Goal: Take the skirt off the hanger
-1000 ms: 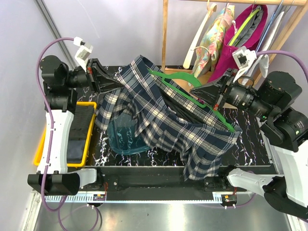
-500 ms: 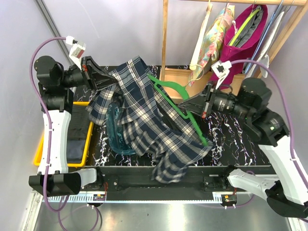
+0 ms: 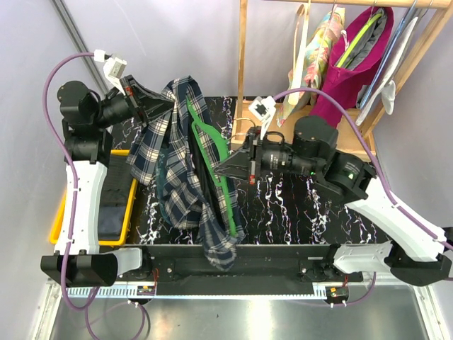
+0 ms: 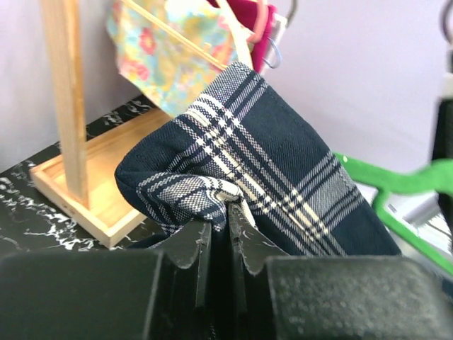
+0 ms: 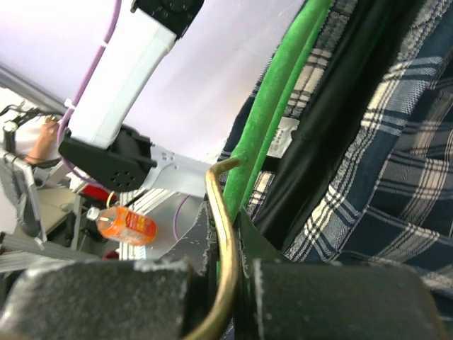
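Note:
The navy plaid skirt [image 3: 185, 163] hangs bunched over the left middle of the table, its lower end draped past the front edge. The green hanger [image 3: 212, 170] runs down through it. My left gripper [image 3: 166, 108] is shut on the skirt's upper edge [image 4: 233, 163], holding it high at the back left. My right gripper [image 3: 221, 170] is shut on the hanger at its brass hook [image 5: 225, 234], with the green arm [image 5: 272, 134] running up past the plaid cloth [image 5: 382, 163].
A wooden rack [image 3: 244, 57] at the back holds a floral garment [image 3: 315, 49], a magenta garment [image 3: 357, 53] and other hangers. A yellow tray [image 3: 62, 212] sits at the left. A teal basin [image 3: 164, 173] lies under the skirt.
My right arm has swung left with the hanger, turning it steeply upright. The skirt has gathered into a narrow bunch. My left gripper has stayed high with the skirt's edge.

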{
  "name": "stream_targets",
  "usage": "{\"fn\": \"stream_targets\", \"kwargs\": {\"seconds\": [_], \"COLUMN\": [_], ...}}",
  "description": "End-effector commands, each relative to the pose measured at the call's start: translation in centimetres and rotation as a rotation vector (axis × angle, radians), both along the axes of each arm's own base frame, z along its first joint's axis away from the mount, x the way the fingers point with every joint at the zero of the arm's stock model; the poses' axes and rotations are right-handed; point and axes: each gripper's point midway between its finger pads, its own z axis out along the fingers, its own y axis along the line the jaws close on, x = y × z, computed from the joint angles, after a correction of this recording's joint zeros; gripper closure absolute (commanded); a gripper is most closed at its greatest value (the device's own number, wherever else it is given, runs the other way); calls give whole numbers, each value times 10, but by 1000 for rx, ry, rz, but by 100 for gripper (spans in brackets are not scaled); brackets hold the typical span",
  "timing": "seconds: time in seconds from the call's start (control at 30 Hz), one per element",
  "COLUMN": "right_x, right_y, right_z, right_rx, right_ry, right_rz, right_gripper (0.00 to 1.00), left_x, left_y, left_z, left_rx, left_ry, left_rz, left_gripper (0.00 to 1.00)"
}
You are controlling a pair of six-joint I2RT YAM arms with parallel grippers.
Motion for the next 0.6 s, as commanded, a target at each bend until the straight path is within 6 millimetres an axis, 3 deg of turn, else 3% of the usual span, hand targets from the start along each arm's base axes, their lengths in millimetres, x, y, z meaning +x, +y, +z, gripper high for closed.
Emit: {"fn": "stream_targets", "kwargs": {"seconds": [0.0, 0.17, 0.2, 0.3, 0.33, 0.5, 0.57], "right_x": [27, 51, 64, 79, 75, 69, 56], "right_y": [29, 21, 12, -26, -42, -99, -127], "right_z": [15, -5, -10, -8, -1, -7, 7], "right_rx": [66, -9, -48, -113, -103, -181, -122], "right_ry": [-97, -146, -181, -252, -272, -259, -258], "right_rz": [-68, -207, -296, -462, -490, -621, -654], "right_gripper": [100, 100, 100, 100, 100, 100, 100], "left_x": [-72, -79, -79, -82, -83, -83, -82], "left_y": [-30, -30, -30, -30, -29, -29, -29], "left_z": [35, 39, 39, 38, 38, 38, 38], "left_rx": [26, 27, 27, 33, 36, 37, 36], "left_ry": [-153, -160, -162, -164, -165, -169, -167], "left_rz": [-240, -242, -241, -241, -242, -232, -229], "left_gripper": [87, 87, 87, 87, 87, 87, 87]}}
